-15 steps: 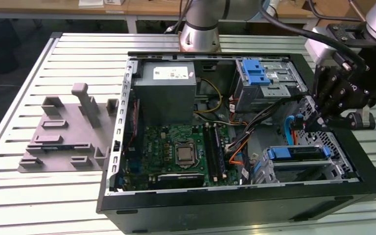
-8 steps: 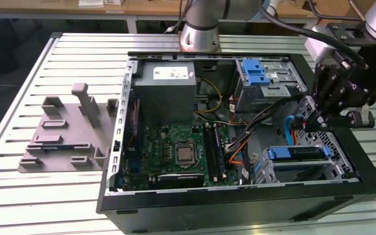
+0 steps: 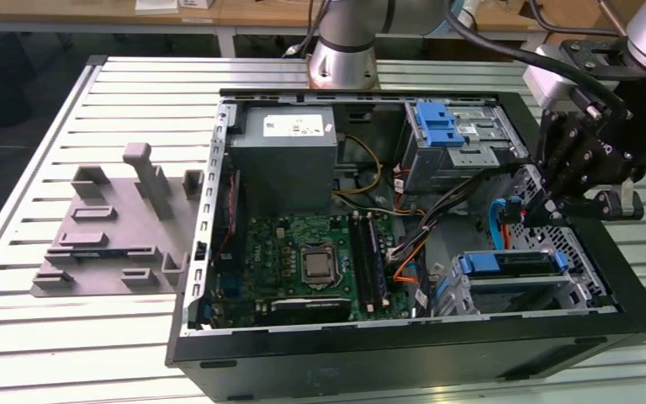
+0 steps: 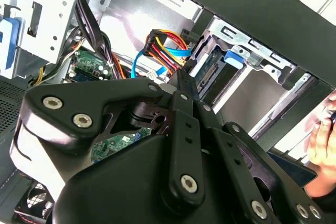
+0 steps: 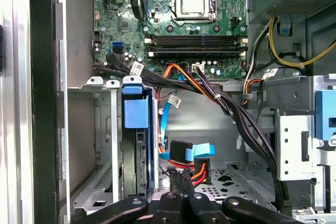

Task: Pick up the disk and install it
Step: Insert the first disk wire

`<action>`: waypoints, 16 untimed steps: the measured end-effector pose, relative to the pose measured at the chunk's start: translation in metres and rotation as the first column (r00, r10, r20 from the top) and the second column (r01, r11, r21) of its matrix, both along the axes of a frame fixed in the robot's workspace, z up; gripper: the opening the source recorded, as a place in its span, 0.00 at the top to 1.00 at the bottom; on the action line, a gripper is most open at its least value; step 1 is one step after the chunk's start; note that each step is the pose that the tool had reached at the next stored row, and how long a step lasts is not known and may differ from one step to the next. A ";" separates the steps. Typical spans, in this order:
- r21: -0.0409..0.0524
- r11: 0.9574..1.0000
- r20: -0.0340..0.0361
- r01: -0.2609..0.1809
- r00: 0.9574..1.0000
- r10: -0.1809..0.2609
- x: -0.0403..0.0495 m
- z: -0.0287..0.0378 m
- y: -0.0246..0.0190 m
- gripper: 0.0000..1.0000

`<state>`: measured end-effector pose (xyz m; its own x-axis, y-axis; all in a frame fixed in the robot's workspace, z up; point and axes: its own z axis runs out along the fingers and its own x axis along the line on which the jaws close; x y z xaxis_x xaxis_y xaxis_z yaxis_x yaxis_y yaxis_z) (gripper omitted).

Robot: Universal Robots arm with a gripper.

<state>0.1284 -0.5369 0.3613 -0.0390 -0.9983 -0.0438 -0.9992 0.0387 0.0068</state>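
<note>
The disk [image 3: 508, 263], a grey drive in a blue carrier, sits slotted in the metal drive cage [image 3: 575, 290] at the open computer case's front corner, on the exterior view's right. In the first wrist view the disk [image 5: 137, 129] stands on edge in that cage, its blue handle toward the motherboard. The second wrist view has the disk [image 4: 214, 69] with its connector edge facing out. My gripper [image 3: 534, 212] hangs over the case just behind the cage, apart from the disk. The gripper [image 5: 179, 182] is shut with nothing in it, and its tips [image 4: 181, 80] point at a bundle of orange and blue cables.
Inside the case are the motherboard [image 3: 306, 265], a grey power supply box [image 3: 289, 156] and a second cage with a blue latch [image 3: 441, 126]. Cables [image 5: 231, 103] cross between cage and board. A grey fixture [image 3: 115, 227] lies on the slatted table. A person's hand [image 4: 323, 129] is near the case wall.
</note>
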 end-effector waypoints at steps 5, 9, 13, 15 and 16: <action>-0.007 1.000 0.001 0.000 1.000 0.000 0.0000 -0.0001 0.0000 0.89; -0.011 1.000 0.003 0.000 1.000 0.000 0.0000 -0.0004 0.0000 0.83; -0.013 1.000 0.005 0.000 1.000 0.000 0.0000 -0.0014 0.0000 0.75; -0.013 1.000 0.005 0.000 1.000 0.000 0.0000 -0.0023 0.0000 0.75; -0.013 1.000 0.005 0.000 1.000 0.000 0.0000 -0.0027 0.0000 0.75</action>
